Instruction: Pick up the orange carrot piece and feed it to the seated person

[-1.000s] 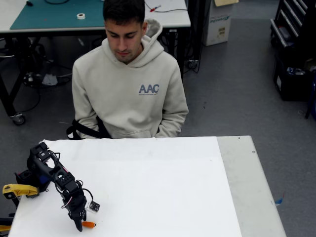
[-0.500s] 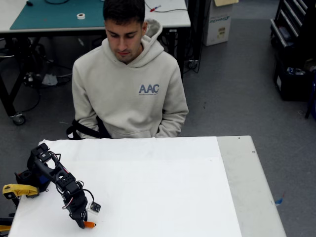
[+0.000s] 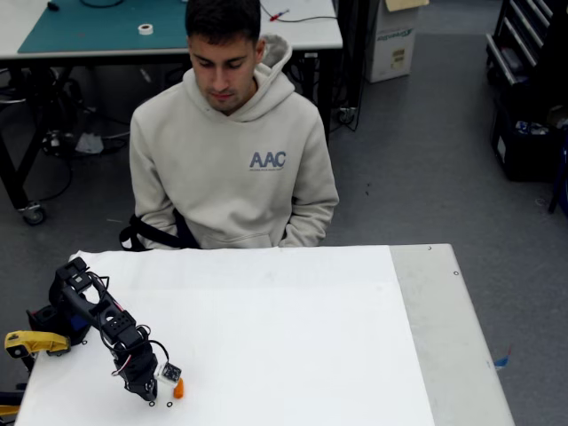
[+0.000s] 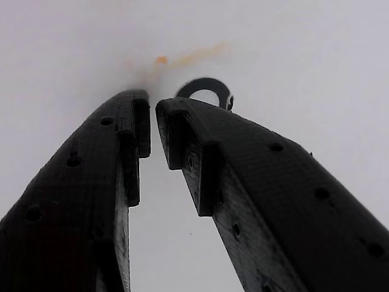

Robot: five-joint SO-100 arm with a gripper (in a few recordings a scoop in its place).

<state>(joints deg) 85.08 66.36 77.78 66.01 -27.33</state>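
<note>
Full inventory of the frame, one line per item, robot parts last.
carrot piece: 1, orange, on the white table sheet just right of the claw tips, apparently not gripped.
table: 1, white sheet on a grey top, foreground.
seated person: 1, beige hoodie, behind the table's far edge.
tape roll: 1, white, on the green mat of the rear bench.
cardboard box: 1, on the floor, upper right.
arm: 1, black, table's left edge.
claw: 1, black, tips nearly together, nothing between them in the wrist view.
</note>
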